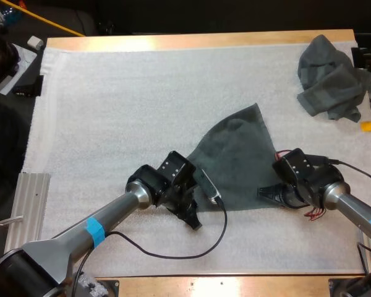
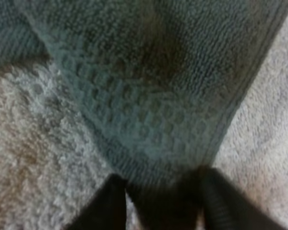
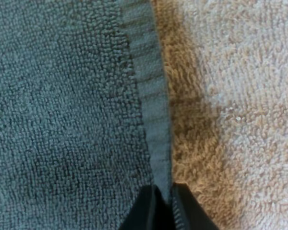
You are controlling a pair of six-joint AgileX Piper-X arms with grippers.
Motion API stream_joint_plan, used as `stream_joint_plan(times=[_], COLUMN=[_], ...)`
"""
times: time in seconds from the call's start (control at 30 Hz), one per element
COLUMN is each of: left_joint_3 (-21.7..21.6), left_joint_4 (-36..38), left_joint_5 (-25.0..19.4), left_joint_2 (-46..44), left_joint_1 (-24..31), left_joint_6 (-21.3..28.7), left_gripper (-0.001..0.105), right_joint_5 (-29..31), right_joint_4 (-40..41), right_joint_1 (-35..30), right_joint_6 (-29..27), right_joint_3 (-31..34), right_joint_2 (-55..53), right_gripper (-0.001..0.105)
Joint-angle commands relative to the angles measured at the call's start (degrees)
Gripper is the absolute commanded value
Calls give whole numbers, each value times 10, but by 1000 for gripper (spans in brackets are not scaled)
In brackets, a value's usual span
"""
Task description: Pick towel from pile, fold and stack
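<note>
A dark grey-green towel (image 1: 235, 161) lies on the white mat (image 1: 111, 111) right of centre, spread into a rough triangle with its point toward the far side. My left gripper (image 1: 190, 218) sits at its near left corner. In the left wrist view its fingers (image 2: 110, 208) press on that towel corner (image 2: 149, 72) from both sides. My right gripper (image 1: 264, 194) is at the near right corner. Its nearly closed fingertips (image 3: 149, 211) pinch the ribbed hem (image 3: 151, 105). A second towel (image 1: 331, 77) lies crumpled at the far right corner.
A ribbed metal plate (image 1: 34, 198) lies off the mat's left edge. Dark clutter and white papers (image 1: 12, 59) sit beyond the far left corner. The mat's left half and far middle are bare.
</note>
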Motion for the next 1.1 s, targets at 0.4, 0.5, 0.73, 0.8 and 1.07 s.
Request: stream_joint_plan(times=[0.4,0.5,0.73,0.8,1.07], left_joint_3=[-50,-65,-85,-89,-143], left_joint_4=[55,78,140,158,196], left_joint_5=[5,5,-1,-4,-10], left_joint_2=[-38,-74,-159,-181,-219], left_joint_1=[-3,-3,-4,-4,-5], left_joint_6=[-11,-8,-1,0,-2], left_gripper=[0,0,0,0,0], right_joint_5=[-6,-3,2,1,-13], right_joint_4=[1,3,19,30,52], right_joint_1=[-1,0,1,1,-3], right_joint_6=[-41,-54,-53,-50,-56], right_joint_3=[-2,-3,-16,-24,-65], right_joint_2=[-18,-42,-146,-180,-243], right_gripper=[0,0,0,0,0])
